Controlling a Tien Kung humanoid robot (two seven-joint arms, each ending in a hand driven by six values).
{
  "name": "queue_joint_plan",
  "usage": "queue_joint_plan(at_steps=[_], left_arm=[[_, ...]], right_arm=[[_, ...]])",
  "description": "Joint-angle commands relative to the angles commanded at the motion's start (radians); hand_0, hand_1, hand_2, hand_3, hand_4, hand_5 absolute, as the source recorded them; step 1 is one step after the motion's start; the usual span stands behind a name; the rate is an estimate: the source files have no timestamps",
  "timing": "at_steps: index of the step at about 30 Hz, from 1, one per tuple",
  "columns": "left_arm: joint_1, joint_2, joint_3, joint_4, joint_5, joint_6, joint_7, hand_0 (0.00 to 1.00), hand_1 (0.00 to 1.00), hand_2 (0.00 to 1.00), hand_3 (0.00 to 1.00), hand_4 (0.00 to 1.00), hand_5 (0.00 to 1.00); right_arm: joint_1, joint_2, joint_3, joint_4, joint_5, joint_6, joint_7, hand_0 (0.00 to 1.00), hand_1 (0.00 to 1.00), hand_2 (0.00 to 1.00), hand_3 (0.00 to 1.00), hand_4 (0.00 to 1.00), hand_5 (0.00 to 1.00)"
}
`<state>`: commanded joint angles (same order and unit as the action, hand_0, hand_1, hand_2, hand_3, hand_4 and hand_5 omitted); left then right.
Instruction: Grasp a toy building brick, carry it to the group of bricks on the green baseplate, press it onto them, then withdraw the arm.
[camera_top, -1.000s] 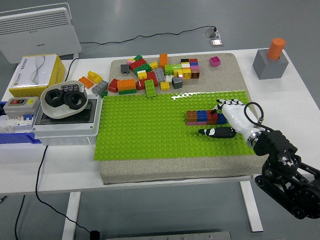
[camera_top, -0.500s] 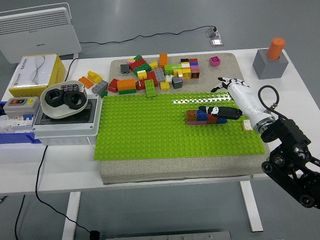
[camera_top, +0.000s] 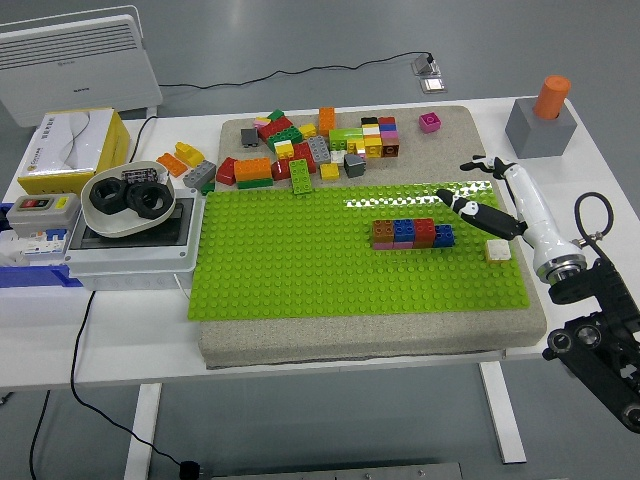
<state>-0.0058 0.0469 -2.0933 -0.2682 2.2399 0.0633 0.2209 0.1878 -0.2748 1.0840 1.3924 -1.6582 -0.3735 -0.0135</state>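
Head view: the right hand (camera_top: 490, 195) hangs over the right edge of the green baseplate (camera_top: 300, 270), clear of the bricks, its white-and-black fingers (camera_top: 478, 212) loosely spread and holding nothing. Its black arm (camera_top: 600, 340) comes in from the desk's near right corner. The row of bricks (camera_top: 412, 234) sits on the right half of the baseplate, brown, blue, red and blue side by side, seemingly with a pinkish layer beneath, though that is hard to make out. Just to the right of the row, apart from it, a small white brick (camera_top: 497, 251) rests near the baseplate's right edge, below the hand and not touching it.

Along the far edge of the beige mat (camera_top: 350, 335) lies a loose pile of bricks (camera_top: 310, 150) in red, orange, yellow, green and grey, with a pink brick (camera_top: 430, 122) by itself further right. At the desk's far right corner stands a grey block (camera_top: 540, 130) with an orange cylinder (camera_top: 551, 97) on top. Towards the left edge are a white bowl (camera_top: 127, 200) holding black rings, a yellow box (camera_top: 75, 150) and a grey switch box (camera_top: 40, 215)
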Motion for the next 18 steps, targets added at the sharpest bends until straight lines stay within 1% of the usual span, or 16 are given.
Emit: queue_joint_plan(at_steps=[1,3,6,7,12,13,18], left_arm=[[0.0,0.0,0.001,0.0,0.002,-0.001,0.001,0.765,0.708,0.609,0.448,0.649,0.321],[0.0,-0.001,0.002,0.002,0.009,-0.002,0.003,0.765,0.708,0.609,0.448,0.649,0.321],[0.0,-0.002,0.0,0.003,0.017,-0.003,0.003,0.765,0.708,0.609,0.448,0.649,0.321],[0.0,-0.002,0.0,0.004,0.018,-0.003,0.004,0.765,0.707,0.609,0.45,0.647,0.322],[-0.003,-0.004,0.006,0.004,0.024,-0.006,0.005,0.765,0.707,0.609,0.45,0.647,0.322],[-0.004,-0.004,0.008,0.005,0.026,-0.006,0.005,0.765,0.707,0.609,0.455,0.645,0.324],[-0.007,-0.004,0.009,0.005,0.028,-0.005,0.005,0.765,0.707,0.609,0.455,0.645,0.324]], right_arm=[[-0.009,-0.004,0.004,-0.003,-0.001,-0.002,0.0,0.735,0.557,0.665,0.634,0.883,0.42],[-0.027,-0.015,0.009,-0.008,0.0,-0.008,0.002,0.735,0.557,0.665,0.634,0.883,0.42],[-0.041,-0.014,0.018,-0.012,0.004,-0.014,0.006,0.735,0.557,0.665,0.634,0.883,0.42],[-0.044,-0.011,0.021,-0.013,0.006,-0.016,0.008,0.7,0.45,0.539,0.603,0.881,0.348],[-0.048,0.006,0.022,-0.017,0.013,-0.021,0.016,0.7,0.45,0.539,0.603,0.881,0.348],[-0.048,0.008,0.021,-0.018,0.014,-0.022,0.017,0.696,0.453,0.529,0.576,0.879,0.325],[-0.048,0.014,0.036,-0.015,0.016,-0.024,0.022,0.696,0.453,0.529,0.576,0.879,0.325]])
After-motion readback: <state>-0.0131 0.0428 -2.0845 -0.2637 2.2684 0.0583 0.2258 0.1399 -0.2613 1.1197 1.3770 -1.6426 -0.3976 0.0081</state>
